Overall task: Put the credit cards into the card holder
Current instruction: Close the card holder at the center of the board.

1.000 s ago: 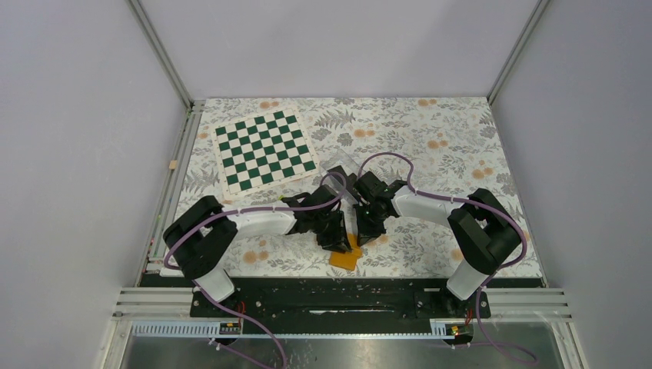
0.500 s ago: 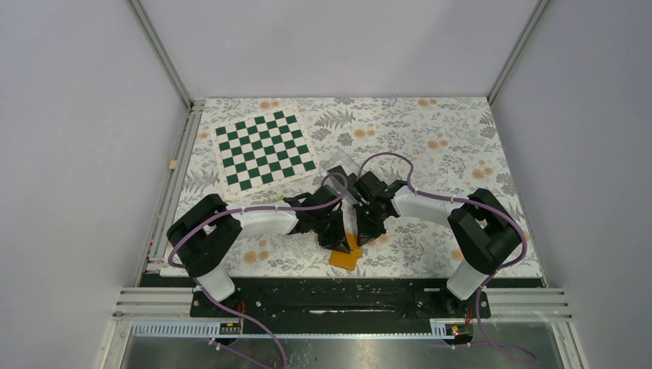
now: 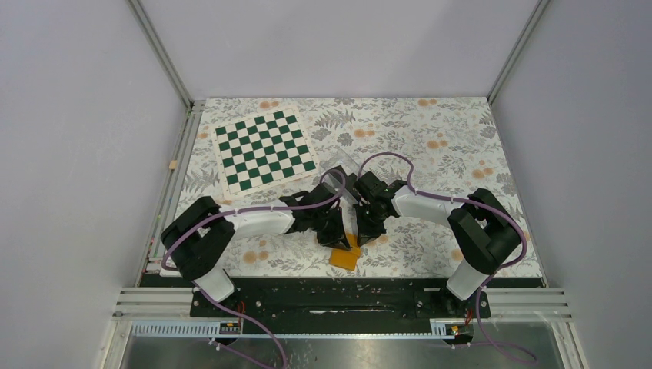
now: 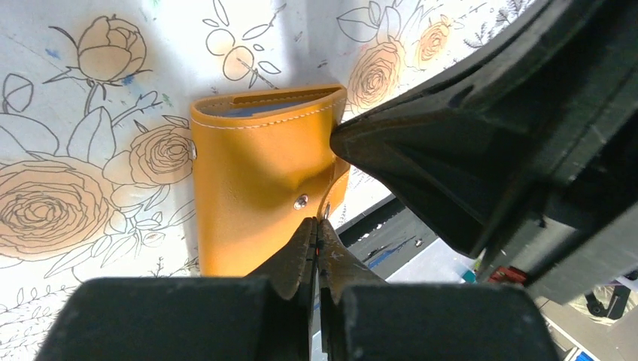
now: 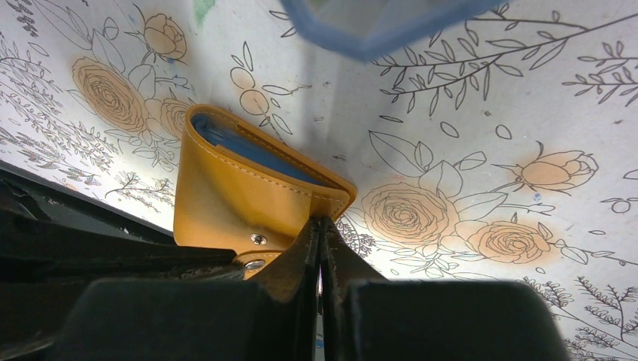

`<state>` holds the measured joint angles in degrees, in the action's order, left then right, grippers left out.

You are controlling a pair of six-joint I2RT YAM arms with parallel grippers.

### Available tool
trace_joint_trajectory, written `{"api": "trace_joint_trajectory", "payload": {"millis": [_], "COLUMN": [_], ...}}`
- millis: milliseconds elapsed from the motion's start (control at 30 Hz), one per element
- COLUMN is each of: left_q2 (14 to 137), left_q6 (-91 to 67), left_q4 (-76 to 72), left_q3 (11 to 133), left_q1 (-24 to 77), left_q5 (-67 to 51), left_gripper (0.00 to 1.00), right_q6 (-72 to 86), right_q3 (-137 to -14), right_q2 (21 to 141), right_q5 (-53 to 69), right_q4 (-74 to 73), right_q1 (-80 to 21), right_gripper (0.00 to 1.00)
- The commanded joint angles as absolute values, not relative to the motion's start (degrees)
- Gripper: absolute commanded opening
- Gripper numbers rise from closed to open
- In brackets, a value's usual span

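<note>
The card holder (image 3: 344,259) is an orange folded wallet lying near the table's front edge, between both grippers. In the left wrist view the card holder (image 4: 256,188) shows its snap button, and my left gripper (image 4: 316,222) is shut with its tips against the wallet's edge just beside that snap. The right wrist view shows the card holder (image 5: 241,195) gaping slightly, its blue lining visible. My right gripper (image 5: 321,220) is shut on the corner of its upper flap. From above, the left gripper (image 3: 340,244) and right gripper (image 3: 361,237) nearly touch. No credit cards are in view.
A clear plastic box (image 3: 340,164) stands just behind the grippers, and its bluish edge (image 5: 376,22) fills the top of the right wrist view. A green and white chessboard (image 3: 265,151) lies at the back left. The black base rail runs just in front of the wallet.
My left gripper has closed its fingers at the wallet's snap edge and lifted slightly. The right gripper has stayed shut in place.
</note>
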<state>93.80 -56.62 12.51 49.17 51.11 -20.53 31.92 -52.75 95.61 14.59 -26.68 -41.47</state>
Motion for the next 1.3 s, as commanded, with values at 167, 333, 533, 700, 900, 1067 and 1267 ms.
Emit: {"api": "trace_joint_trajectory", "payload": {"millis": [167,333,533,700,900,1067,1267], "left_q2": [91.9,93.2,93.9,94.6,94.7,95.2,95.1], "left_q6": [-53.9,-53.8,-53.8,-53.5,-52.6,-52.4,-52.3], "left_q4": [14.1,13.7,14.3,15.4,17.1,16.9,16.6], "left_q3": [51.7,51.6,51.8,51.9,52.1,52.2,52.6], "left_q1": [50.2,50.3,50.2,50.2,50.3,50.2,50.2], "left_q5": [-19.3,-19.9,-20.3,-20.0,-18.7,-18.7,-18.5], "left_gripper": [0.0,0.0,0.0,0.0,0.0,0.0,0.0], "right_q6": [31.0,31.0,31.0,30.9,31.6,32.8,33.2], "right_q3": [-51.9,-52.1,-52.3,-52.6,-51.0,-48.0,-48.0], "right_q2": [95.2,94.6,93.9,92.2,88.2,84.5,84.6], "right_q5": [13.1,13.0,13.0,13.0,14.6,18.1,20.1], "right_q4": [-28.6,-29.0,-29.1,-29.5,-28.7,-24.9,-22.9], "right_q1": [-42.0,-42.1,-42.0,-42.1,-42.1,-42.2,-43.6], "right_gripper": [0.04,0.05,0.05,0.05,0.03,0.0,0.0]}}
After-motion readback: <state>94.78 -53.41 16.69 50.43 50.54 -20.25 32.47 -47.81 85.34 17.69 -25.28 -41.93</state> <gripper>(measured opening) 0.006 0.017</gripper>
